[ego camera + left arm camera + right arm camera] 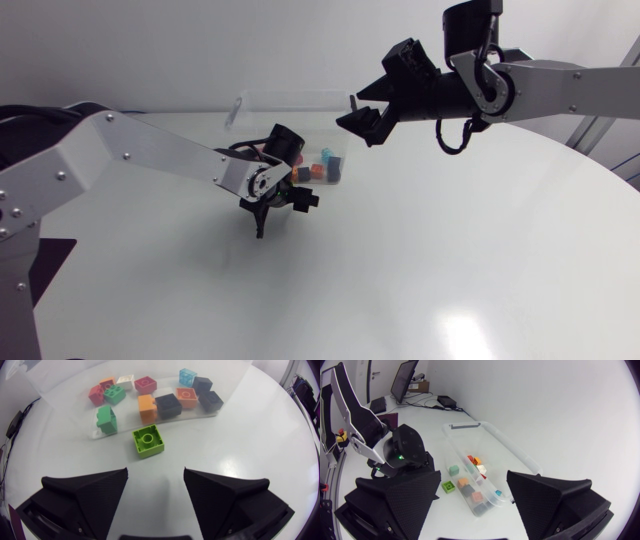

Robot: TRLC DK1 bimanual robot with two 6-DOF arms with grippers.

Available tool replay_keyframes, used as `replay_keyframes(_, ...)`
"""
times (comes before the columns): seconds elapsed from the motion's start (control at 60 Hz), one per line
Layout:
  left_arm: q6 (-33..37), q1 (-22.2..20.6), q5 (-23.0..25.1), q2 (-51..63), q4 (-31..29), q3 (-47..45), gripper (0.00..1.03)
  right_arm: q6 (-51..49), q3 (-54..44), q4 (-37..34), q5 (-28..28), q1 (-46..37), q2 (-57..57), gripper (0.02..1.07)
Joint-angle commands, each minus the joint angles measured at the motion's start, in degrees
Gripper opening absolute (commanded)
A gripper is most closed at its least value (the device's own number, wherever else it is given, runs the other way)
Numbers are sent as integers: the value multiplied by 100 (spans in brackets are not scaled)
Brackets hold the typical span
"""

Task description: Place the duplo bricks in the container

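Lime-green duplo brick (148, 441) lies studs down on the white table (260, 445), just ahead of the left gripper (155, 474) and in line with the gap between its fingers. It touches neither finger.

Left gripper state: released, fingers spread wide, nothing held.

Directly beyond the brick, further ahead of the left gripper, stands the clear plastic container (60, 395). The brick sits just outside its near wall. Inside the container lie the other duplo bricks (168, 405): red, orange, black, white, green and pale blue.

Right gripper (474, 476) state: released, fingers wide apart, nothing between them. It hangs well above the table. The container lies below and ahead of it, with the lime-green brick beside the container's long wall on the side of the left arm (400, 452).
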Motion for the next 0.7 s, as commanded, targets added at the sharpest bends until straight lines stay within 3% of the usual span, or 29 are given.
replay_keyframes(0.0,-360,53,-71,209,60,189,67,37,-205,33,-37,-18,-140,99)
replay_keyframes(0.633,-782,70,87,851,578,576,67,28,-565,183,-169,-185,-447,99)
replay_keyframes(0.683,-826,70,70,868,631,576,62,28,-565,183,-169,-185,-439,99)
